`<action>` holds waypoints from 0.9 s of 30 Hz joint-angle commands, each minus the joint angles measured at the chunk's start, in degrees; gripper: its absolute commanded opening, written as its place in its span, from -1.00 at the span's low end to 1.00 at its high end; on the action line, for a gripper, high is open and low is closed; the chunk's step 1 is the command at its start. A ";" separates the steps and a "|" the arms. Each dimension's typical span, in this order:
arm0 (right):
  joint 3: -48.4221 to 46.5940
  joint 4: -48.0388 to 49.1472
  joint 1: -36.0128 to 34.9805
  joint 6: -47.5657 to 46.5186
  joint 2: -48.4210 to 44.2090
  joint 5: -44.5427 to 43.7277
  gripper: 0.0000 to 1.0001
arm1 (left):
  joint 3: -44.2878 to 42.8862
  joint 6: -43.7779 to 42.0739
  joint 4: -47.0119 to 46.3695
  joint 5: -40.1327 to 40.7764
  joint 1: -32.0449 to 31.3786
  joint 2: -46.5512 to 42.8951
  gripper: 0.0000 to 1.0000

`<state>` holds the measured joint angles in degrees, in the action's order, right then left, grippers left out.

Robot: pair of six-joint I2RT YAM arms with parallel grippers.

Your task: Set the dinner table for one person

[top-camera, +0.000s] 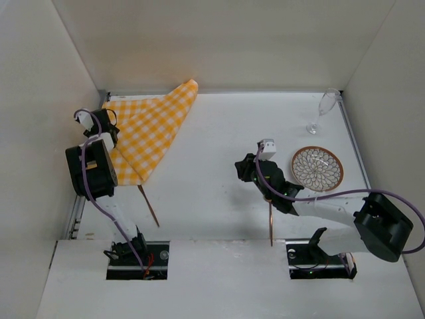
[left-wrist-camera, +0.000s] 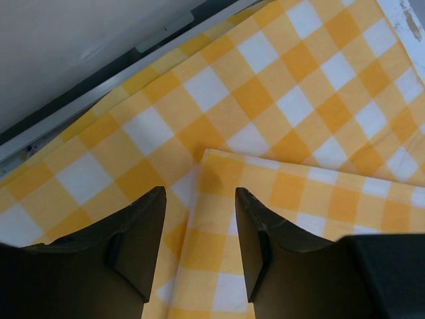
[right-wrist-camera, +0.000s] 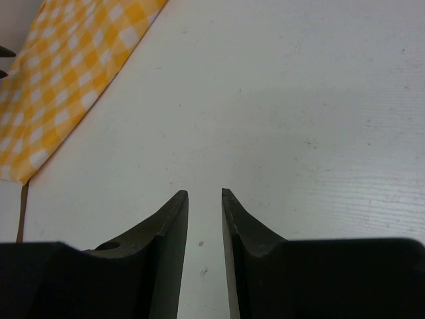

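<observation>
The dinner table (top-camera: 212,133) is a flat white top inside white walls. A folded yellow-and-white checked cloth (top-camera: 149,129) lies at its back left. My left gripper (top-camera: 109,129) hangs over the cloth's left part. In the left wrist view the left gripper (left-wrist-camera: 199,193) is open, and a folded edge of the cloth (left-wrist-camera: 265,100) lies under the gap. My right gripper (top-camera: 238,167) is mid-table, left of a patterned plate (top-camera: 317,168). In the right wrist view the right gripper (right-wrist-camera: 204,193) is a little open and empty over bare table (right-wrist-camera: 299,100).
A clear stemmed glass (top-camera: 325,109) stands at the back right near the wall. One thin brown utensil (top-camera: 149,206) lies below the cloth's near corner. Another thin brown utensil (top-camera: 271,222) lies under the right arm. The cloth (right-wrist-camera: 73,73) shows at the right wrist view's upper left.
</observation>
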<state>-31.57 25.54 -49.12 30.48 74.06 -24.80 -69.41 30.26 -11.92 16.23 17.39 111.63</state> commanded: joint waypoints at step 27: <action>-2.97 1.44 0.21 -0.07 2.05 0.63 -0.37 | -7.50 0.41 -2.57 -2.87 -6.96 0.61 -0.97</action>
<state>-32.58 24.93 -49.12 30.44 76.86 -23.99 -75.02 29.71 -12.43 14.79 12.95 116.38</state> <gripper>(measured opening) 0.318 0.020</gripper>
